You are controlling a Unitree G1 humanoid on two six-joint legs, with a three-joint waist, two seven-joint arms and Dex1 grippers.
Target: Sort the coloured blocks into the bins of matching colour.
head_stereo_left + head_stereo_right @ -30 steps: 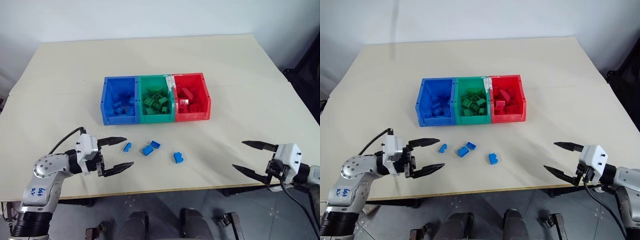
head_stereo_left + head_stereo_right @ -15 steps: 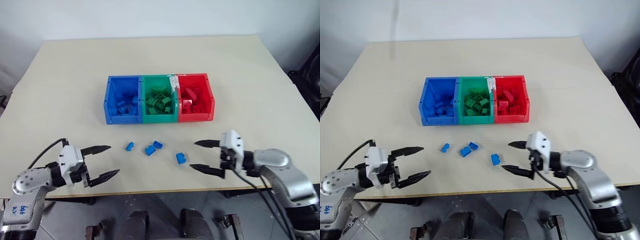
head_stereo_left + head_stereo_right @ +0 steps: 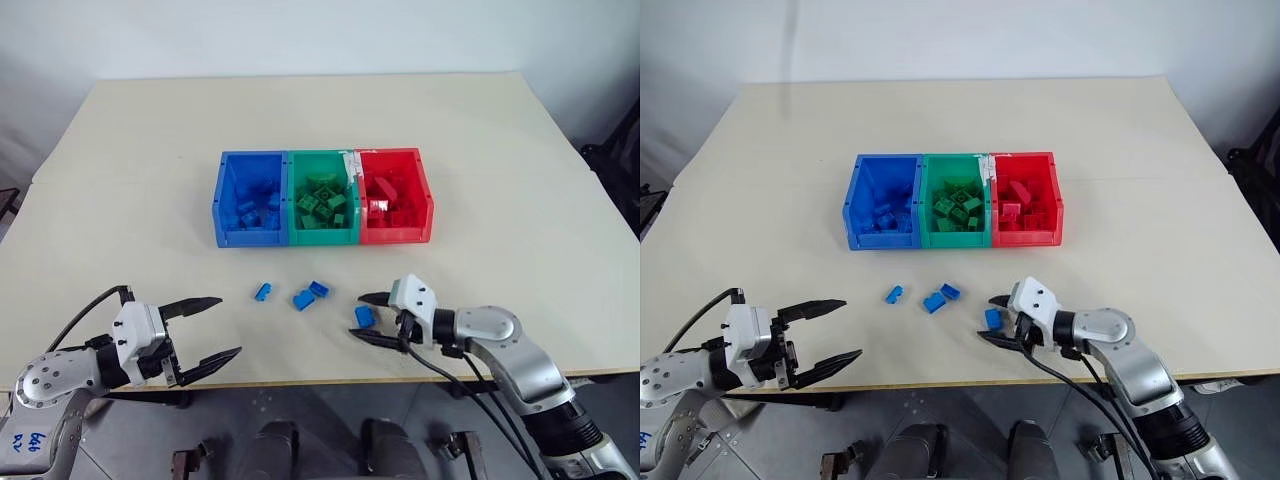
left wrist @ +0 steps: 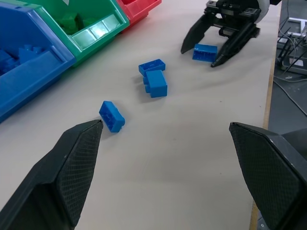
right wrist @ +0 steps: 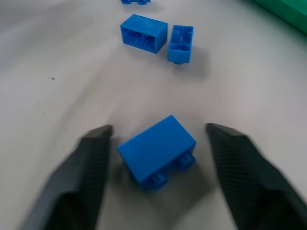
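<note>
Several small blue blocks lie loose on the table in front of the bins: one point(image 3: 262, 292) to the left, two close together point(image 3: 303, 300) point(image 3: 319, 289), and one point(image 3: 364, 316) to the right. My right gripper point(image 3: 358, 316) is open and straddles that rightmost block point(image 5: 156, 154), one finger close to it and a gap on the other side. My left gripper point(image 3: 224, 326) stands wide open near the table's front left, apart from the blocks. The blue bin point(image 3: 228, 205), green bin point(image 3: 292, 205) and red bin point(image 3: 428, 200) sit joined in a row, each with bricks of its own colour.
The cream table point(image 3: 480, 150) ends in a front edge just under both grippers. Its right edge point(image 3: 590, 180) borders dark equipment. Open tabletop surrounds the bins on all sides.
My right arm swung left from the table's right front to the rightmost blue block, and its fingers narrowed around it. My left arm drew back toward the front left edge, still open.
</note>
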